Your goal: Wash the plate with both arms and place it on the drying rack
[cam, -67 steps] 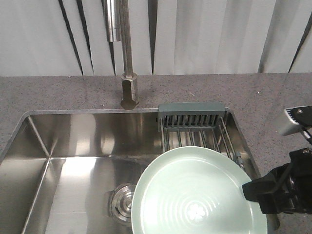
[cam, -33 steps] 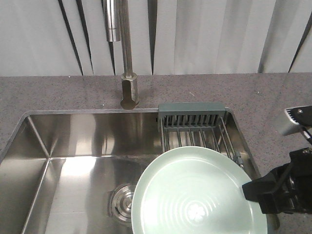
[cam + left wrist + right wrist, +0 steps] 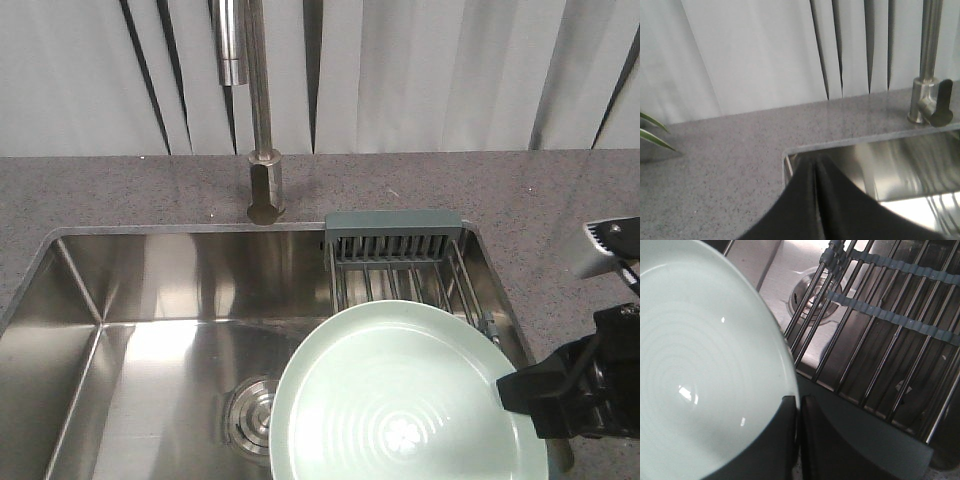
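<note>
Plate: pale green plate (image 3: 400,400) is held face-up in the air above the near end of the rack (image 3: 400,262) and juts out over the sink (image 3: 150,330).
Right fingers: the right fingers (image 3: 775,440) are clamped on the plate's rim, a thin hold at one edge only.
Left fingers: the left fingers (image 3: 800,210) are pressed together with nothing in them, near the sink's corner by the bench (image 3: 715,165).
Slip risk: with a one-sided pinch on a glossy rim, the plate could pivot or slide free.
Tip risk: a good part of the plate overhangs the rack. Released here, it may tip toward the drain (image 3: 250,418).
Snag risk: the rim could catch a wire if pushed along flat.
Around: the tap (image 3: 258,110) stands behind, well apart. A plant leaf (image 3: 650,132) shows far left.
In the way: nothing sits between the plate and the rack's slotted far end.
</note>
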Tool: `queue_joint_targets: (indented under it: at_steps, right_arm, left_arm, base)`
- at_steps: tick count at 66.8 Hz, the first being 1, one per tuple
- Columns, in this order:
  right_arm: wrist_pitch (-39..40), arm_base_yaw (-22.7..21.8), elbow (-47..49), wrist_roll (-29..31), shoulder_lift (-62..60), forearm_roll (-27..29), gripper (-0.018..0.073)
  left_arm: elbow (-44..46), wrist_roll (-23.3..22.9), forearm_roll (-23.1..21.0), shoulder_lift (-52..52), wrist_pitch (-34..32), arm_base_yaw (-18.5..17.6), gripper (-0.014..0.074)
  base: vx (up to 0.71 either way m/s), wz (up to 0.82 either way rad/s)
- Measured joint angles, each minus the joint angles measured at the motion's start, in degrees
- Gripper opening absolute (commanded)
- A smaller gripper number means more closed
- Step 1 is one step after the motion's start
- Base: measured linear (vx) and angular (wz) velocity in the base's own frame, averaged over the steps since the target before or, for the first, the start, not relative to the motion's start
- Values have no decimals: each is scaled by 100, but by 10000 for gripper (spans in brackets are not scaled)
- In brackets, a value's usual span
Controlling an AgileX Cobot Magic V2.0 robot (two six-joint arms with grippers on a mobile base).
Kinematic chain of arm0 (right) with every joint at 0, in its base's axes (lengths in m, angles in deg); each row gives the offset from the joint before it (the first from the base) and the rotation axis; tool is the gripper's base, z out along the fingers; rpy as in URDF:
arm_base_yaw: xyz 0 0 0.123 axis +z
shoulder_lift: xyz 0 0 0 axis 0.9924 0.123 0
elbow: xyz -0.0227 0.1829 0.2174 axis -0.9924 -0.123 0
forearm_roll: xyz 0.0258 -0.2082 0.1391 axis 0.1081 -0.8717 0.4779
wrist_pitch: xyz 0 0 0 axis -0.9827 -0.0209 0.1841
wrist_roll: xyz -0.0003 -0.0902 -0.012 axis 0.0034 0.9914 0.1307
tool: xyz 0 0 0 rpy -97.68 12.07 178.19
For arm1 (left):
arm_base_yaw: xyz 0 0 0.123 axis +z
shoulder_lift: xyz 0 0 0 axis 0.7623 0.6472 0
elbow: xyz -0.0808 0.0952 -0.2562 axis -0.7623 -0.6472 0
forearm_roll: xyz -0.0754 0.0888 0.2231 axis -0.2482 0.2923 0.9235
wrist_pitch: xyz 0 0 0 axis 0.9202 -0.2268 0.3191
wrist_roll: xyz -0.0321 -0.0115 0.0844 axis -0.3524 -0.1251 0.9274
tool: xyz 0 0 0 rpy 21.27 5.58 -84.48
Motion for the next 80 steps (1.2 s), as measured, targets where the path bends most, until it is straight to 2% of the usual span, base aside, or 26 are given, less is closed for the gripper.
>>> queue_joint_targets:
  at_steps: [6,25,45,64,74,80]
  right_arm:
    - [0,0,0,0,0,0,-4]
    - [0,0,0,0,0,0,-4]
    - [-2,0,0,0,0,0,-4]
    - [-6,0,0,0,0,0,-4]
    - [-6,0,0,0,0,0,-4]
    - [-6,0,0,0,0,0,-4]
  left_arm:
    - [197,0,-11,413,66,0,-6]
    - [226,0,-43,992,-299,0,-6]
    - [721,0,-53,2104,384,0,-6]
    - [942,0,-102,2894,-3,0,6]
    - [1291,37,-133,3422,147,0,101]
    - [1531,50,-169,3741,246,0,232]
  base:
    - [0,0]
    - [0,0]
    - [0,0]
    - [0,0]
    - [0,0]
    - [0,0]
